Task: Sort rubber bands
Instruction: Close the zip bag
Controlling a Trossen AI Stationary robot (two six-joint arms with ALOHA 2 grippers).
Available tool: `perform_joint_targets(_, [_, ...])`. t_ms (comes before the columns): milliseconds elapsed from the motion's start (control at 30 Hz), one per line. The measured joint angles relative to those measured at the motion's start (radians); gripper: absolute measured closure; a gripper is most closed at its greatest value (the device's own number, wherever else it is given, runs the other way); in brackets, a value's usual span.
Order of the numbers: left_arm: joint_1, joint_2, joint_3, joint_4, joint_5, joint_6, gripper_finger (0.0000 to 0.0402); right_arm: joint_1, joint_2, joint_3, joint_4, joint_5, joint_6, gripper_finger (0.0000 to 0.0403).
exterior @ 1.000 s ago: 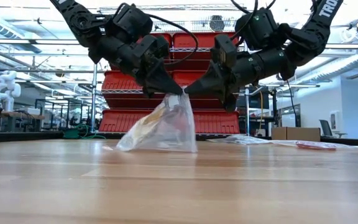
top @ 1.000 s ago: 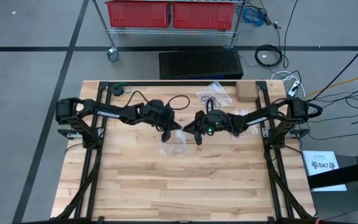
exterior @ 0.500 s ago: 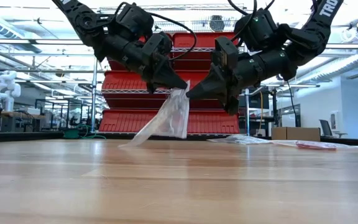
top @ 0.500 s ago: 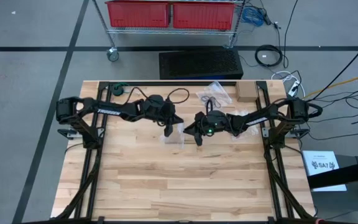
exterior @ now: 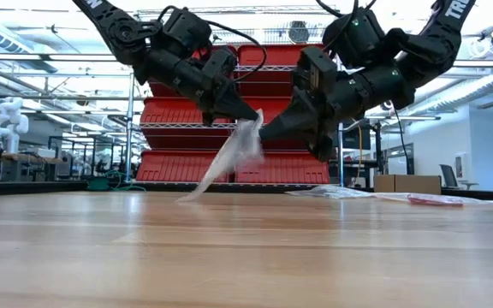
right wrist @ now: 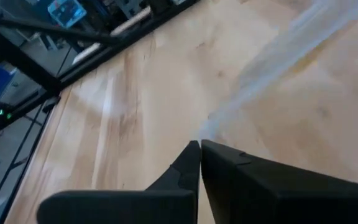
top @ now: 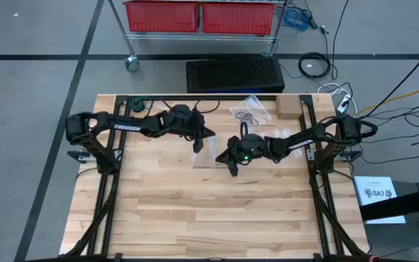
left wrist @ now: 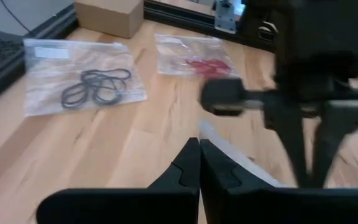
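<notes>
the left gripper (exterior: 248, 115) is pinched tight on the top edge of a clear plastic bag (exterior: 229, 158), holding it up over the middle of the table (top: 217, 211) so only its lower corner touches the wood. just right of it, the right gripper (exterior: 268, 133) is clamped on the same top edge, tips lower and nearer the front than the left's. farther right, near the table's back edge, black rubber bands (left wrist: 95, 86) and red rubber bands (left wrist: 205, 66) lie in their own flat bags beside a cardboard box (left wrist: 109, 14).

Black rubber bands (left wrist: 95, 87) and red rubber bands (left wrist: 204, 65) lie bagged, flat, near each other.
</notes>
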Motion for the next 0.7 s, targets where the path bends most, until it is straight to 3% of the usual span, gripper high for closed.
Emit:
perform_joint_targets(467, [0.044, -0.007, 0.001, -0.029, 0.002, 0.001, 0.0401, 0.029, -0.001, 0.0, -0.071, 0.006, 0.025, 0.04])
perform_joint_targets(600, [0.044, -0.008, 0.001, -0.07, 0.005, 0.02, 0.0401, 0.02, -0.052, 0.0, -0.169, 0.013, -0.018, 0.0399])
perform_joint_targets(700, [0.044, -0.008, 0.001, -0.082, 0.008, 0.021, 0.0401, 0.008, -0.115, 0.0, -0.313, 0.081, -0.075, 0.0399])
